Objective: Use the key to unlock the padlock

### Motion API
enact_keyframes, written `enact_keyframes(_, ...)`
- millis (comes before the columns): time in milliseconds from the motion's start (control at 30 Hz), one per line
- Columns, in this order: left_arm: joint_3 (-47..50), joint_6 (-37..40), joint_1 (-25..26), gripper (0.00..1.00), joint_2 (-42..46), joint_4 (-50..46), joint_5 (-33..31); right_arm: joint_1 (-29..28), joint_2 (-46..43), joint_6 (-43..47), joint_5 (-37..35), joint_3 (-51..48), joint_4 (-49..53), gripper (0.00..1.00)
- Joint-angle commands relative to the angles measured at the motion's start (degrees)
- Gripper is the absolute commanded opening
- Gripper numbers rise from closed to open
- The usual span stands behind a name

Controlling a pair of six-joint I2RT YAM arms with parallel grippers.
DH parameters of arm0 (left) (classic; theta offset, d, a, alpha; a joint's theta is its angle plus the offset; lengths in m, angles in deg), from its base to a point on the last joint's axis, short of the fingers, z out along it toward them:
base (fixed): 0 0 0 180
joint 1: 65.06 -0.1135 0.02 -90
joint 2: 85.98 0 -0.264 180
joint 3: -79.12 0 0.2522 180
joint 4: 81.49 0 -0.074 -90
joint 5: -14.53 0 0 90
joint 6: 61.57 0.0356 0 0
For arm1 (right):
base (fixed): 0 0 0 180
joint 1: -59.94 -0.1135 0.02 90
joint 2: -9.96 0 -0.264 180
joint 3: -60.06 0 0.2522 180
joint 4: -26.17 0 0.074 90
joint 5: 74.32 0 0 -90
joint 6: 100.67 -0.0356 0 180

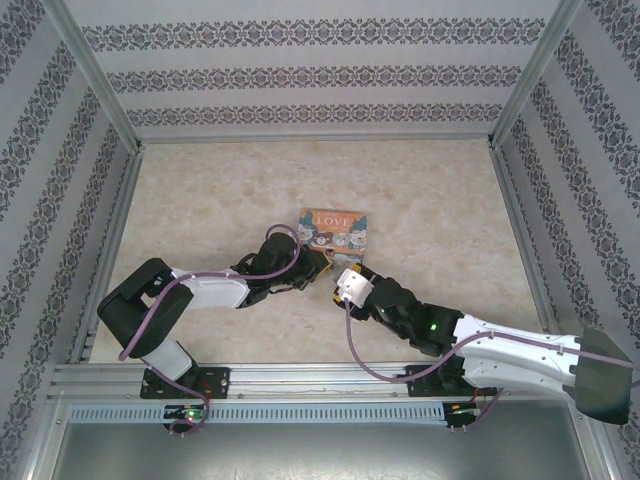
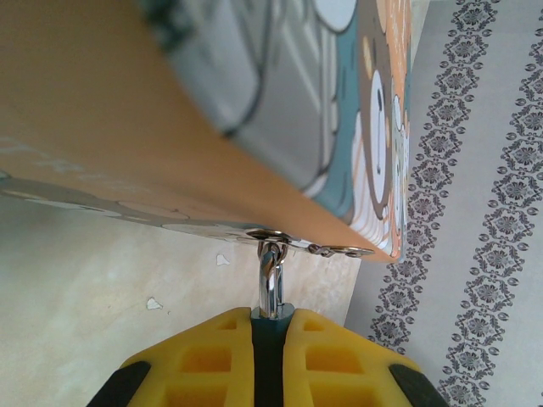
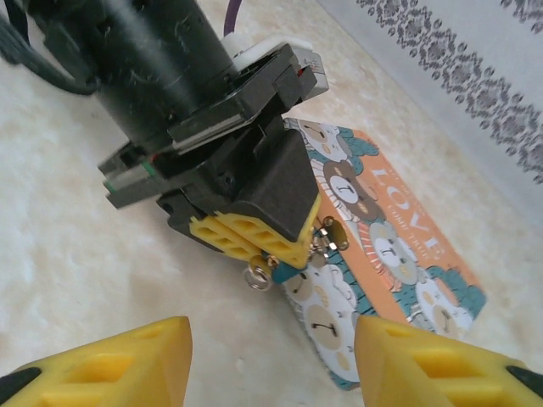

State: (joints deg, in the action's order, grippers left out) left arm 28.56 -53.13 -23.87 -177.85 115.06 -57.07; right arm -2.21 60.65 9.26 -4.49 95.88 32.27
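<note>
Lock held, key not yet turned.
The left jaws pinch the padlock (image 2: 271, 292), which hangs by its loop from the tin box (image 3: 399, 246). The right jaws stand wide and empty near what looks like the key (image 3: 257, 275). The next move is probably to close on it and twist.

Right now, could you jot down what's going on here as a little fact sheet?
left gripper: shut on the teal padlock
shackle: threaded through the clasp of the tin box
right gripper: open, empty, facing the left gripper
tin box: orange, LOVE lid, on the table
small metal ring: hangs beside the padlock; key or not, unclear
</note>
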Motion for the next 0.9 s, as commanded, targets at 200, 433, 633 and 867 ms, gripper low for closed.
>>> enact_keyframes(200, -2.28, -1.23, 0.38, 0.0, 2.05, -0.5, 0.63, -0.36, 1.4, 18.93, -3.4, -0.62, -0.95, 0.56)
enact_keyframes(433, -2.53, -2.26, 0.38, 0.0, 1.98, -0.59, 0.79, 2.39, 7.12, 15.94, 3.55, 0.41, -2.76, 0.49)
enact_keyframes(633, -3.02, -2.43, 0.39, 0.0, 1.96, -0.78, 1.38, 6.02, 11.88, 14.66, 9.18, 1.84, -5.34, 0.39)
enact_keyframes(867, -3.63, -2.81, 0.39, 0.0, 1.61, -1.04, 2.11, 8.32, 14.8, 14.24, 11.07, 2.3, -9.25, 0.35)
